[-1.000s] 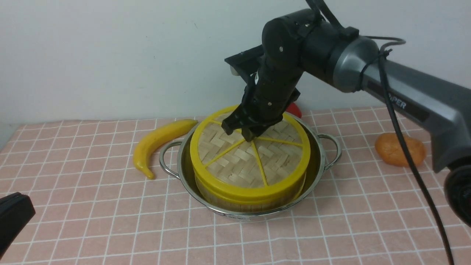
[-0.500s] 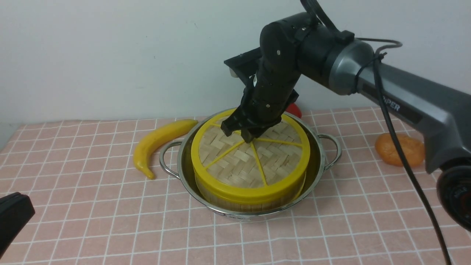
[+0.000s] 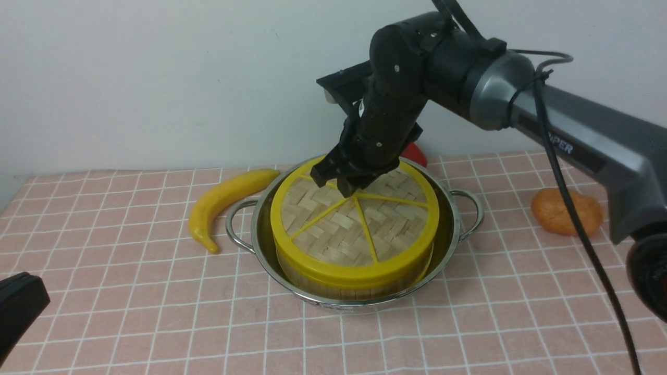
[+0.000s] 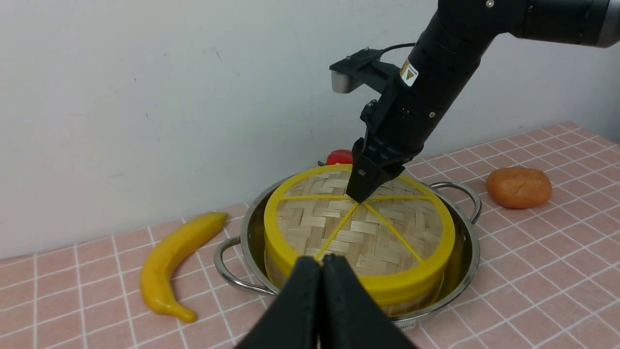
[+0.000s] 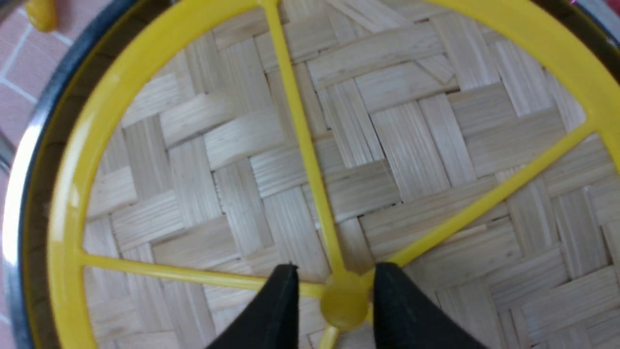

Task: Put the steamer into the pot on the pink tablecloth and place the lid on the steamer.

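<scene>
Left gripper (image 4: 320,271): held high at the near left edge of the scene, well apart from the pot; fingers pressed together, nothing between them.

Banana (image 3: 224,200): yellow, lying on the pink tablecloth (image 3: 130,291) just left of the pot's left handle, long axis running from near-left to far-right, curved.

Pot (image 3: 453,229): shiny steel, wide and shallow, sitting flat on the cloth at mid-table, loop handles out to left and right. Steamer (image 3: 354,289) inside it, upright, only bamboo side wall and yellow rim visible under the lid; narrow gap to the pot wall all round.

Lid (image 3: 338,229): seated flat on the steamer, level, covering it fully. Round disc, herringbone woven bamboo, yellow rim, thin yellow spokes converging on a small yellow knob (image 5: 344,306). No long axis; face up.

Right gripper (image 3: 341,185): pointing down over the lid's centre, tips just above or at the weave. In the right wrist view, jaws parted, one fingertip (image 5: 281,300) on each side of the knob, narrow gaps visible, so not clamping it. Contact with the lid surface: cannot tell.

Red object (image 3: 415,154): partly hidden behind the pot, beyond the arm. Orange lump (image 3: 555,211): on the cloth well to the right of the pot.
</scene>
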Controlling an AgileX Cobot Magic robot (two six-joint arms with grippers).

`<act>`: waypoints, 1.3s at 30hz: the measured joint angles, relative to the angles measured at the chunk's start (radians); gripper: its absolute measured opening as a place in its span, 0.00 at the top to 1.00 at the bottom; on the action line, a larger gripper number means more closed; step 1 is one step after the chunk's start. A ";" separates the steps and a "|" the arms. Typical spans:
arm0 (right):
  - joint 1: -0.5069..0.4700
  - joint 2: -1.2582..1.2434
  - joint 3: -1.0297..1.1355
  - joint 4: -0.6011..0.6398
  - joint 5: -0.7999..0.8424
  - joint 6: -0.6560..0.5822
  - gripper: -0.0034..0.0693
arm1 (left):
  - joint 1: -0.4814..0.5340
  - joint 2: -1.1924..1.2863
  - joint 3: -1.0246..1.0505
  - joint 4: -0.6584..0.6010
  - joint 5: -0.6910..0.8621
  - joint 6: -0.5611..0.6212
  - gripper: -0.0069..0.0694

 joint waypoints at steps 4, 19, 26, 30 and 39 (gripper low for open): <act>0.000 -0.122 0.001 0.038 -0.002 0.000 0.42 | 0.000 0.000 0.000 0.000 0.000 0.000 0.88; 0.000 -1.052 0.455 -0.116 -0.074 -0.019 0.79 | 0.000 0.008 0.000 0.240 -0.085 -0.003 0.84; 0.000 -1.412 1.134 -0.131 -0.614 0.036 0.97 | 0.000 0.021 0.000 0.239 -0.084 -0.019 0.81; 0.000 -1.483 1.371 -0.135 -0.826 0.097 0.97 | 0.000 0.021 0.000 0.237 -0.083 -0.019 0.80; 0.000 -1.524 1.439 -0.135 -0.924 0.114 0.96 | 0.000 0.021 0.000 0.236 -0.083 -0.019 0.78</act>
